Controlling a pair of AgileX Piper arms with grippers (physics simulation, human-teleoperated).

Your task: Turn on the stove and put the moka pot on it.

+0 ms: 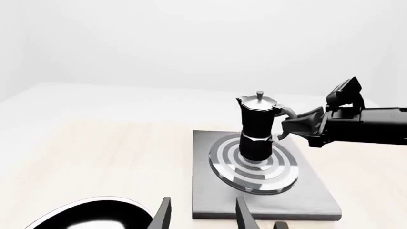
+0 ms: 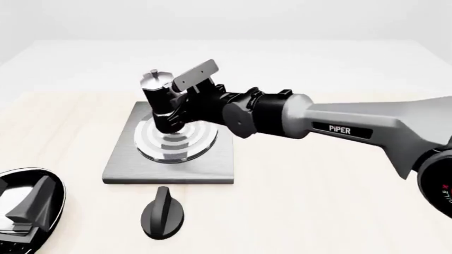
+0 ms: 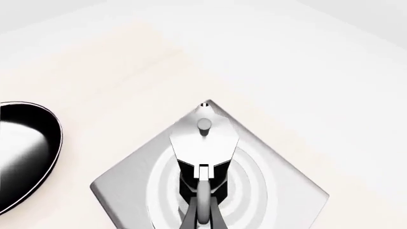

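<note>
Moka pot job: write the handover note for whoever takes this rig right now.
Right gripper: shut on the moka pot by its handle, holding it upright on the stove rings.
Left gripper: open, holding nothing, back near the table's near left by a black pan.
Black knob: lies on the table in front of the stove.
Done: pot over the burner centre.
Left: release the handle and withdraw. Whether the stove is switched on cannot be told; check the knob.

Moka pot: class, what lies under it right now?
The moka pot stands on the stove, over its ringed burner. The ring centre beneath its base is covered.
</note>
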